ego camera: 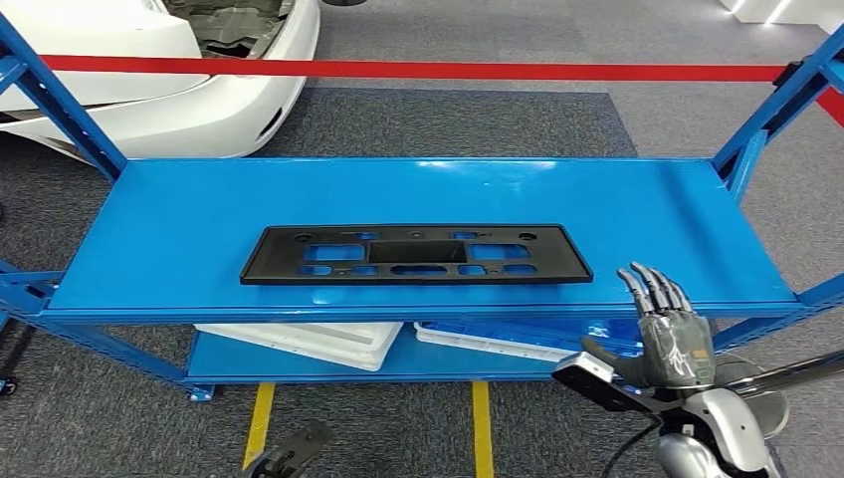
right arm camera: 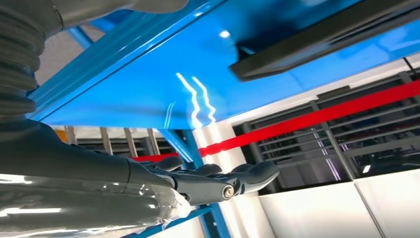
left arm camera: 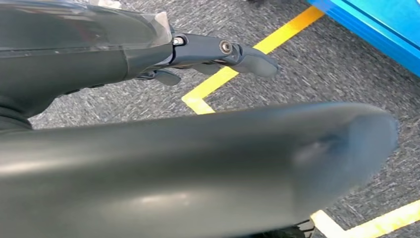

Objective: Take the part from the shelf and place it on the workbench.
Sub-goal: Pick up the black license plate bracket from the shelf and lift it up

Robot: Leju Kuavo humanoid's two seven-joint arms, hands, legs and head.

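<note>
Part (ego camera: pixel 416 256) flat on shelf (ego camera: pixel 179 229)

The part (ego camera: pixel 416 255) lies flat near the middle of the shelf's top board (ego camera: pixel 637 214), its long side along the front edge. Two trays (ego camera: pixel 309 341) sit side by side on the lower board beneath it, and a car (ego camera: pixel 169 70) stands behind the shelf to the left. The right hand (ego camera: pixel 669 334) is raised in front of the shelf's right end, apart from the part; the left hand (left arm camera: pixel 218 54) hangs low over the floor lines (left arm camera: pixel 233 74).

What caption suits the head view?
Right hand raised open near the blue shelf, black part lying untouched.
</note>
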